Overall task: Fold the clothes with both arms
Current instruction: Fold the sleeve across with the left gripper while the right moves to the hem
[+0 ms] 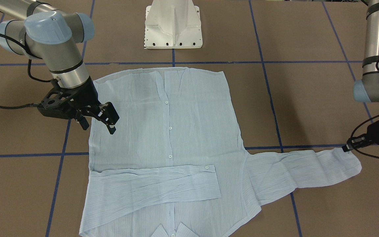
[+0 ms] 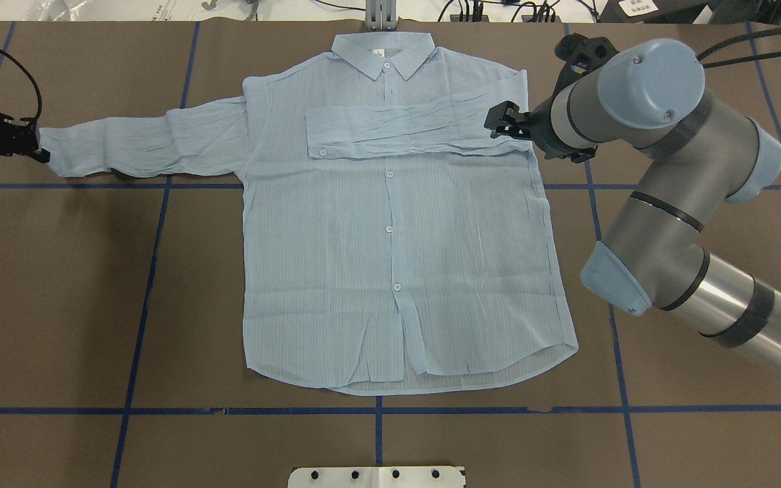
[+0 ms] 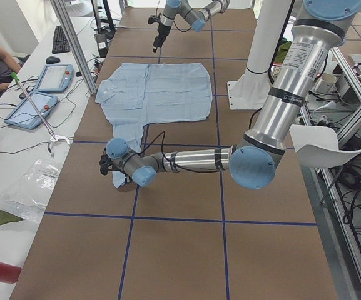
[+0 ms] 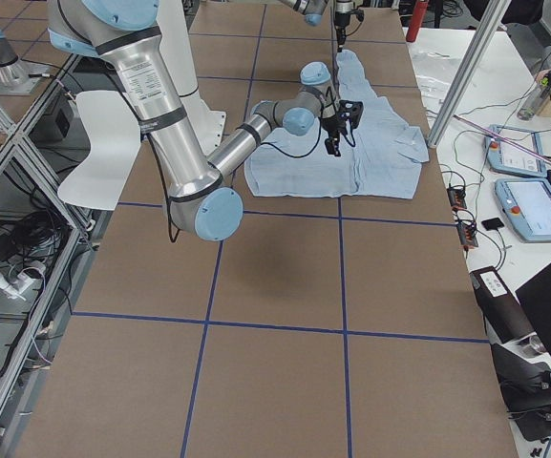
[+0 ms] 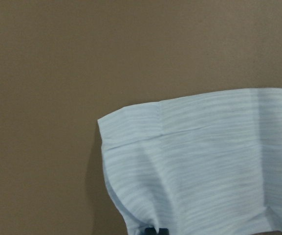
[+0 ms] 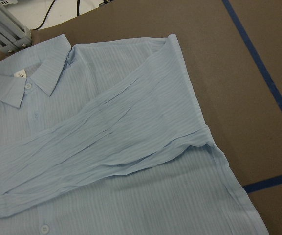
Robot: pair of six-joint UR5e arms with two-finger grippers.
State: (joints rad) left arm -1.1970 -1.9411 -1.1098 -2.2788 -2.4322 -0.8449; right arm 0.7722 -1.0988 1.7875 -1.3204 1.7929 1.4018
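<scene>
The shirt (image 2: 431, 271) lies flat on the counter (image 2: 58, 305), hem nearest the robot. Farther out, the right gripper (image 2: 502, 122) hovers, fingers wide, by the sleeve (image 2: 417, 132) already folded across. The left gripper (image 2: 36, 152) pinches the outstretched cuff (image 2: 58, 152), presumably to fold it likewise.

Seen from overhead, the shirt (image 2: 390, 271) lies flat mid-tabletop (image 2: 58, 305), collar (image 2: 384, 57) at 12 o'clock and hem at 6. One sleeve (image 2: 417, 125) lies folded across the chest. The other sleeve (image 2: 146, 142) stretches out to 9 o'clock, its cuff meeting the left gripper (image 2: 34, 152). The right gripper (image 2: 506, 122) hangs over the shirt's shoulder edge at 2 o'clock. The pedestal base (image 2: 377, 476) sits at 6 o'clock, beyond the hem.
</scene>
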